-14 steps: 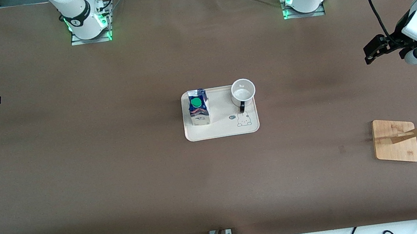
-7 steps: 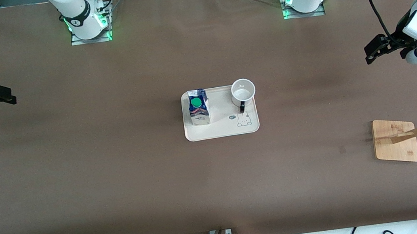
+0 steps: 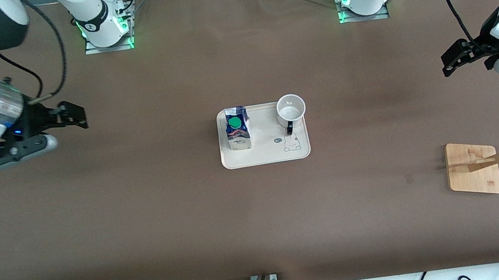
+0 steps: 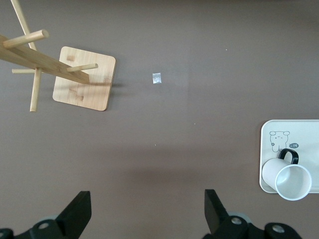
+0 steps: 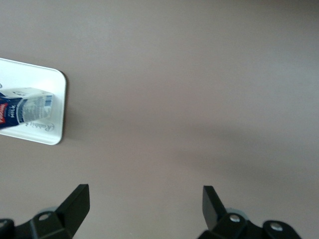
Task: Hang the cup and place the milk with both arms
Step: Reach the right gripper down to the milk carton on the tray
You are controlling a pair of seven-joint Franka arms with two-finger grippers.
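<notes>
Approach step, we judge — both black grippers, right (image 3: pixel 73 117) and left (image 3: pixel 453 60), spread and empty over bare table, well apart from the cream tray (image 3: pixel 265 157) holding blue-white milk carton (image 3: pixel 237 128) and white mug (image 3: pixel 290 109) — next, descend.

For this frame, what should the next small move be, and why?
Probably bring the open right gripper over the milk and the open left gripper over the cup. Both items stand untouched on the tray, both grippers are over bare table toward their own ends, and the wooden rack holds nothing yet.
</notes>
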